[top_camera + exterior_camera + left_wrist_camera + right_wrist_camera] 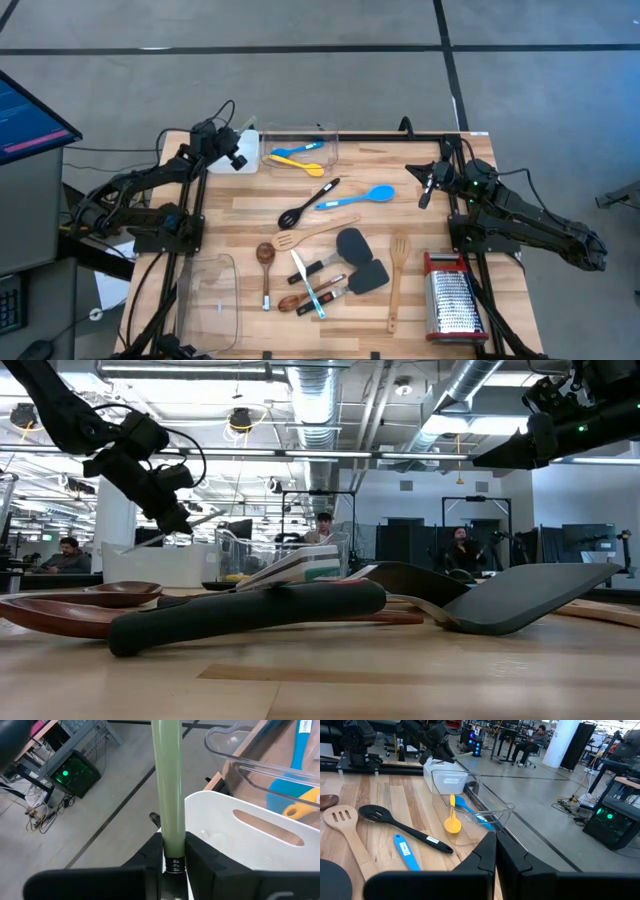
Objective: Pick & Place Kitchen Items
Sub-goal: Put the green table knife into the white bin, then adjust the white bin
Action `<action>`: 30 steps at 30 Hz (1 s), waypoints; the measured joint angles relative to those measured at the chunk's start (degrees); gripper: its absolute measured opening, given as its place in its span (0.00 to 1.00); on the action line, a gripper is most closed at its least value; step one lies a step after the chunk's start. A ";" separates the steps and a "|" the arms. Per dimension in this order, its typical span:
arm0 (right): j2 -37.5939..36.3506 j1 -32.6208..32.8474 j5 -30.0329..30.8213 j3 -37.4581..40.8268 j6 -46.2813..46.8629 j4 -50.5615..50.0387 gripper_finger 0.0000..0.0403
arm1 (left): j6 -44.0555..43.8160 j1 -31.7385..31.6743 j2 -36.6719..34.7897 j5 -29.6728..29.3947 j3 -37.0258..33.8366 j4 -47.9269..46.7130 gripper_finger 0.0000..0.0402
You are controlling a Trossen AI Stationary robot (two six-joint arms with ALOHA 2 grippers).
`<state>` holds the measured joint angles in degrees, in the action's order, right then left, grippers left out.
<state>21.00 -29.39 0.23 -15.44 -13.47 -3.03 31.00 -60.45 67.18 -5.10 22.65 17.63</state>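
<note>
Left gripper (pixel 243 140) clamps a pale green handle (pixel 168 785) over the white tray (pixel 244 160) at 11 o'clock; clear tub (pixel 300 147) at 12 holds yellow and blue spoons (pixel 296 156); remaining utensils (pixel 335 262) on wooden table (pixel 420 215) centre; right gripper (pixel 424 196) closed, empty, 2 o'clock.

Grater: steel box grater with red trim (pixel 452 294), at the front right of the table.
Tray: white plastic tray (pixel 246 150), beside the left jaws.
</note>
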 joint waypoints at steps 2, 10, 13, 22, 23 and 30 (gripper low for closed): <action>0.02 0.00 0.00 0.00 -0.02 0.01 0.00 | 0.00 0.00 0.00 0.00 0.00 0.02 0.15; 0.00 0.00 0.01 0.01 -0.01 0.00 0.00 | 0.00 0.00 -0.02 0.00 0.00 0.02 0.20; -0.01 0.00 0.00 0.00 -0.02 0.00 0.00 | 0.00 0.00 -0.02 0.00 0.00 0.06 0.20; 0.00 0.00 0.00 0.00 -0.02 0.00 0.00 | -0.02 0.13 -1.32 0.00 0.04 2.24 0.17; -0.01 0.00 0.00 0.00 -0.02 0.00 0.00 | -0.02 0.23 -1.86 0.00 0.04 2.28 0.16; -0.01 0.00 0.00 0.00 -0.04 0.00 0.00 | -1.91 1.41 -7.74 0.02 0.04 2.62 0.12</action>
<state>20.99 -29.39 0.23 -15.44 -13.52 -3.03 29.09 -59.03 59.44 -5.08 22.70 20.25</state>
